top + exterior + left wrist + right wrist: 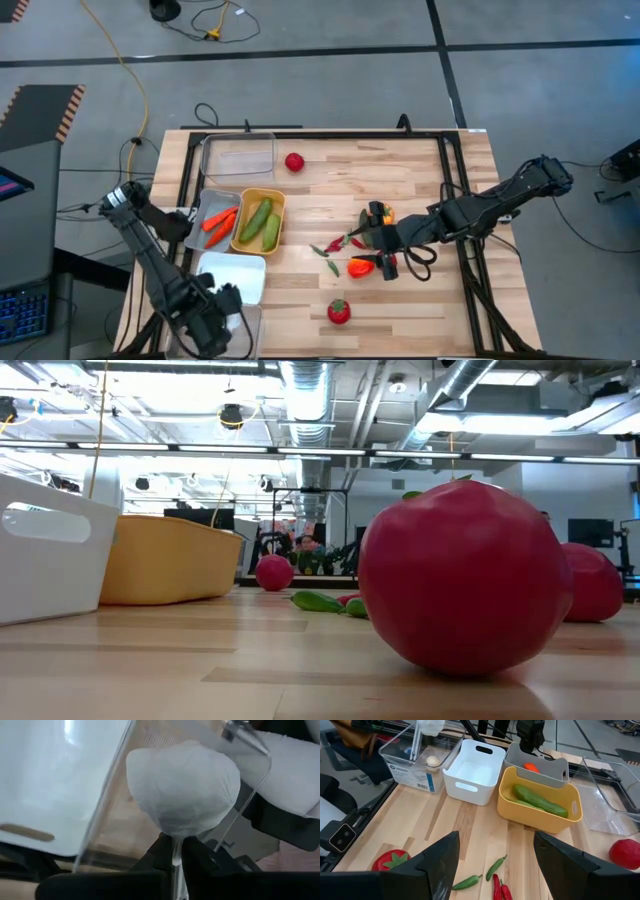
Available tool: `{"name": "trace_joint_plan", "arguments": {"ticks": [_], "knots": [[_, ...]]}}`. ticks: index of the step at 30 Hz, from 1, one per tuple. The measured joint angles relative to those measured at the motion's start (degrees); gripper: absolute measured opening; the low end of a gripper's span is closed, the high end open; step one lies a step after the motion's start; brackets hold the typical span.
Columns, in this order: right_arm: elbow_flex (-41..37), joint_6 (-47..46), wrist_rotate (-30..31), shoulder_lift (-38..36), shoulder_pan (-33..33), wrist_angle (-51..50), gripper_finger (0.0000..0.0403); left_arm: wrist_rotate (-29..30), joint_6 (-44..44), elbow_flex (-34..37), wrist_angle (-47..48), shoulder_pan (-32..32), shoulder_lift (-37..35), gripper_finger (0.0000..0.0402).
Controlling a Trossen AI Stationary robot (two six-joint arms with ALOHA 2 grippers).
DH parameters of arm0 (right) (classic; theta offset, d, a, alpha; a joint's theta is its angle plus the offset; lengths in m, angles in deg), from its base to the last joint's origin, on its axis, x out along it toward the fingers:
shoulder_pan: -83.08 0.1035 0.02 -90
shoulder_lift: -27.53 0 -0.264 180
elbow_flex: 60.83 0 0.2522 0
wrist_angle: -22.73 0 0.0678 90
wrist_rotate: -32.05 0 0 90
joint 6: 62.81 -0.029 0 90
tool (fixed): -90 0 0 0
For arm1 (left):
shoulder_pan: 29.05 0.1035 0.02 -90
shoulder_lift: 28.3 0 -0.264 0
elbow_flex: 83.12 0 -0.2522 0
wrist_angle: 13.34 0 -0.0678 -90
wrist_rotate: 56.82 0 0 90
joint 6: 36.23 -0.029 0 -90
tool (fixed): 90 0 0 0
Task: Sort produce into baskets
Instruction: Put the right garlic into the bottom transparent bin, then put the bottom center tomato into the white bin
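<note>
Two arms busy: left gripper clamped on white papery garlic bulb over clear plastic tray, apparently for dropping; right gripper spread wide above small red and green chillies, probably the next pick.

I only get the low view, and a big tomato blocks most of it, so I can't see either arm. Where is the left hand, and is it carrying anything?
Observer: The left hand is over the clear basket by the table's left edge, shut on a held garlic bulb.
Operator: Is anything in that basket already?
Observer: Yes, a second garlic bulb lies inside it.
Operator: And the right hand?
Observer: The right hand hangs open above the chillies, touching none of them.
Operator: What's in the yellow basket I see?
Observer: The yellow basket holds green cucumbers.
</note>
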Motion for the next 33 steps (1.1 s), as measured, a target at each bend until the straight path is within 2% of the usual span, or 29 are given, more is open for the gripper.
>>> {"name": "trace_joint_plan", "arguments": {"ticks": [10, 14, 21, 26, 33], "knots": [[0.0, 0.02, -0.02, 0.0, 0.0, 0.04, 0.0282, 0.68, 6.93, 0.36, -0.81, -3.99, 0.02, 0.0018], [0.0, 0.02, -0.04, 0.0, 0.0, 0.04, 0.0282, 1.98, 9.65, 0.36, -0.17, -3.88, 0.02, 0.0051], [0.0, 0.04, -0.04, 0.0, 0.0, 0.04, 0.0282, 2.9, 8.17, 0.36, -0.2, -3.95, 0.02, 0.0117], [0.0, 0.04, -0.07, 0.0, 0.0, 0.04, 0.0282, 9.61, 4.8, 0.36, -0.25, -3.9, 0.02, 0.0141], [0.0, 0.04, -0.07, 0.0, 0.01, 0.04, 0.0282, 21.83, -0.8, 0.36, -0.63, -1.63, 0.02, 0.0147]]}}
